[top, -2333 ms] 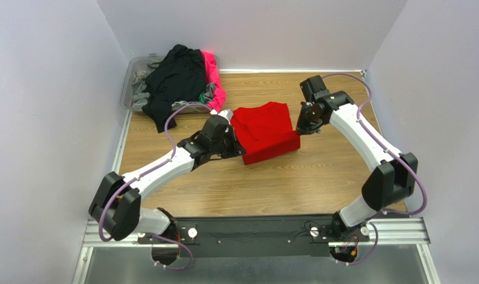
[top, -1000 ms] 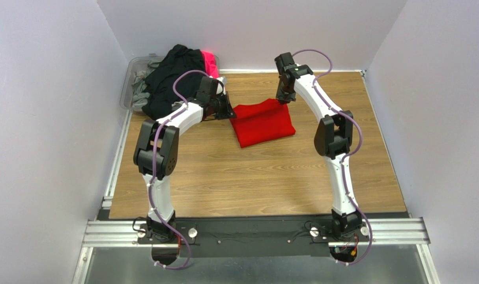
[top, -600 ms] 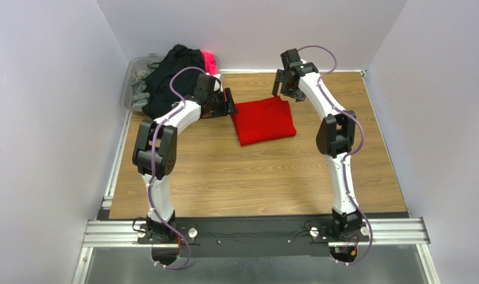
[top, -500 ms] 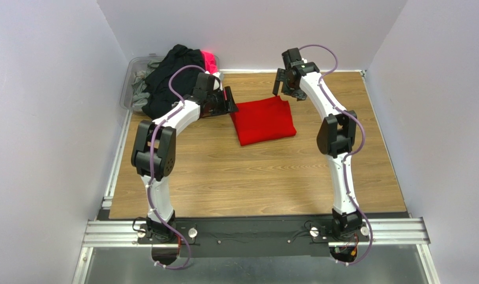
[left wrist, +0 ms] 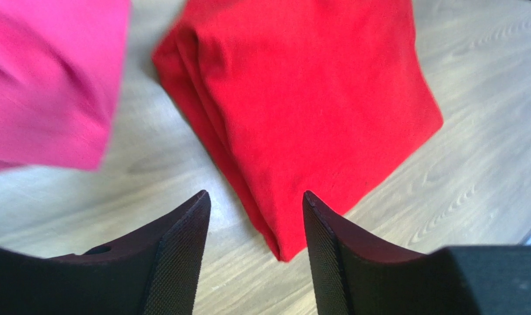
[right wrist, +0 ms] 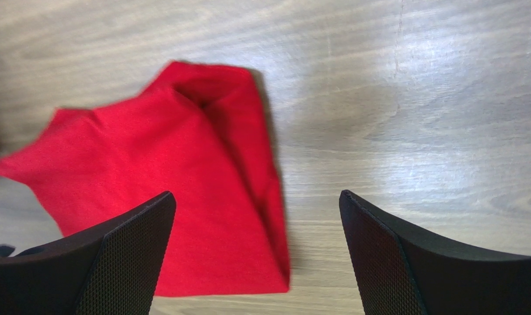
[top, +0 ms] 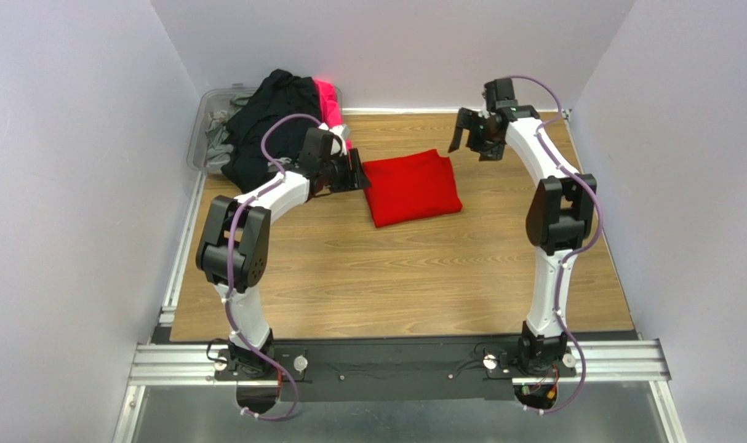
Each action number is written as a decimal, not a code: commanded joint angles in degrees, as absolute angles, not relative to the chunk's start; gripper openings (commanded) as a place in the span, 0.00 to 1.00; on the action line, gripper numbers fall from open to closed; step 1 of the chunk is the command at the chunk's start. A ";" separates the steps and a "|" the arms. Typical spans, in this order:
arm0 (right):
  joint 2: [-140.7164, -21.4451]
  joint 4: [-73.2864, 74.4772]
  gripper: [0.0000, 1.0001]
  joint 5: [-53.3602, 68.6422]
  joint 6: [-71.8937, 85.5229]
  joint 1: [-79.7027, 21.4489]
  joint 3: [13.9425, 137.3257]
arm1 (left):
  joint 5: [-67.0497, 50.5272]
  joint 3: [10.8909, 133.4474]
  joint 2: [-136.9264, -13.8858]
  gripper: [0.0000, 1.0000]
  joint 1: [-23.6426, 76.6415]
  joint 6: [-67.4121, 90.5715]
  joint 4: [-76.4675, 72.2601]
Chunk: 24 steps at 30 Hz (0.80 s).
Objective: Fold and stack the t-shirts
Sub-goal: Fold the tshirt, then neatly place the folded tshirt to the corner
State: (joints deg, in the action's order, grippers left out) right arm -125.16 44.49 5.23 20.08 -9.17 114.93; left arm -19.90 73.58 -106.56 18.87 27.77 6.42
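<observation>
Where the red t-shirt (top: pixel 411 187) sits: folded up compact, flat on the wooden counter (top: pixel 396 277), between the two tools.
Left tool (top: pixel 357 171): jaws partly apart, nothing in them, hovering just off the shirt's left edge.
Right tool (top: pixel 474 143): spread wide, gripping nothing, clear of the shirt's far right corner.
Clear bin (top: pixel 202 115): far left corner, and it's heaped. Black shirt (top: pixel 271 120) on top, hot pink shirt (top: pixel 329 106) spilling over the right rim, grey cloth (top: pixel 218 143) at the left.
</observation>
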 commanded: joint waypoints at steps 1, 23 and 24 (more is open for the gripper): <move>-123.23 39.21 1.00 16.16 13.63 -7.74 109.43 | -24.69 70.67 -107.14 0.60 19.34 29.53 0.62; -127.61 34.28 0.94 32.08 8.35 -4.48 99.94 | -24.17 69.26 -114.69 0.44 19.60 29.88 0.26; -127.79 34.19 0.92 32.17 8.09 -4.57 99.93 | -24.17 69.08 -114.78 0.44 19.60 29.80 0.18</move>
State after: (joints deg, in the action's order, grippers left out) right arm -125.38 35.22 29.91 9.54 -4.80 101.16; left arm -23.64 70.37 -113.49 19.25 29.85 1.23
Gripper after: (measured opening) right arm 0.940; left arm 0.447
